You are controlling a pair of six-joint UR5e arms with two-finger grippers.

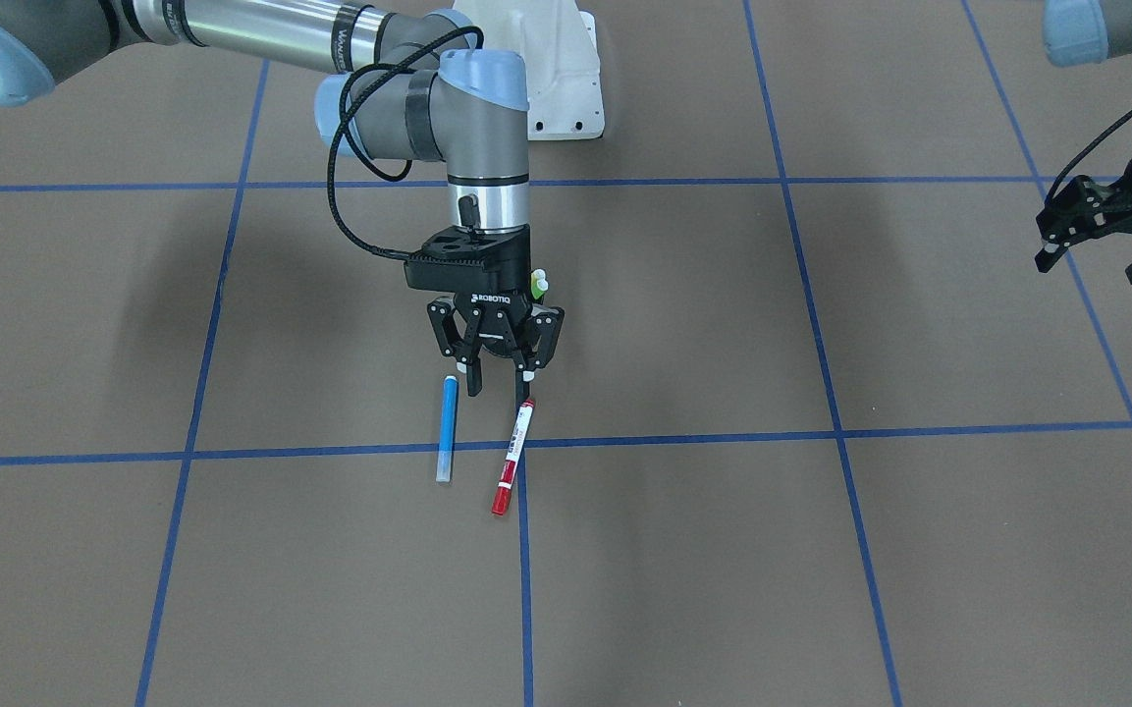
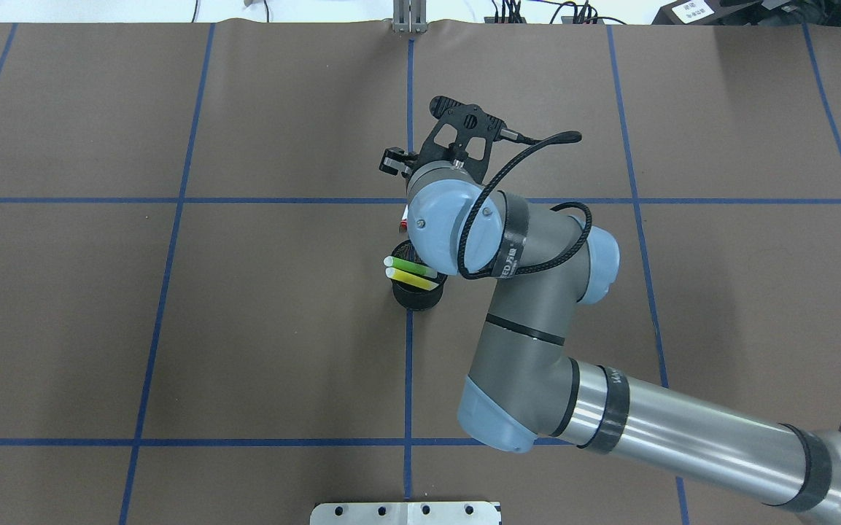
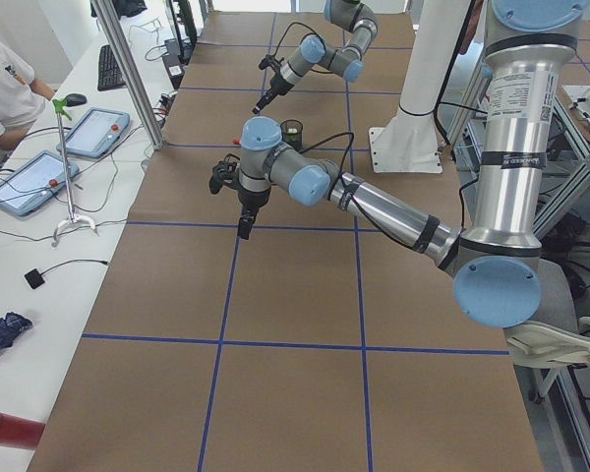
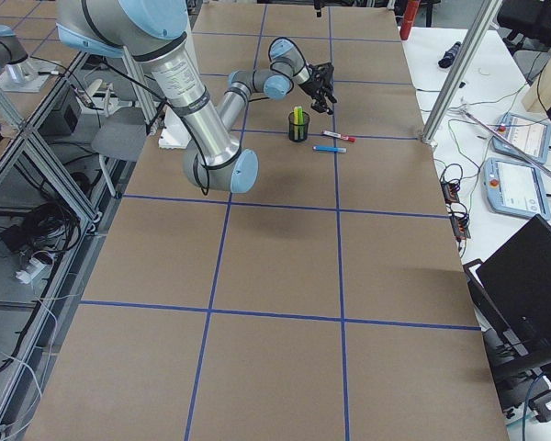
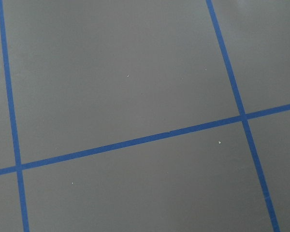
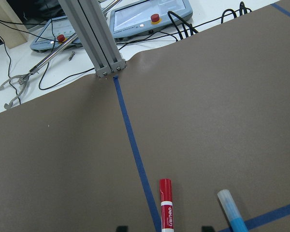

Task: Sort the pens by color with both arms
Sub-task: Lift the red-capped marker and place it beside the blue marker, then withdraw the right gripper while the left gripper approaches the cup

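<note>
A blue pen (image 1: 447, 429) and a white pen with red caps (image 1: 513, 457) lie side by side on the brown table, also seen in the right wrist view as the red-capped pen (image 6: 166, 203) and the blue pen (image 6: 232, 212). My right gripper (image 1: 500, 381) hangs open well above them, nothing between its fingers. A green pen (image 2: 409, 264) and a yellow pen (image 2: 413, 277) stand in a black mesh cup (image 2: 416, 293), partly under the right arm's wrist. My left gripper (image 1: 1094, 265) is open and empty, far off to the side.
Blue tape lines (image 1: 526, 589) divide the table into squares. A metal post (image 6: 104, 53), tablets and cables sit beyond the table's far edge. The white base mount (image 1: 566, 88) stands behind the cup. A person (image 3: 0, 88) sits at the side desk.
</note>
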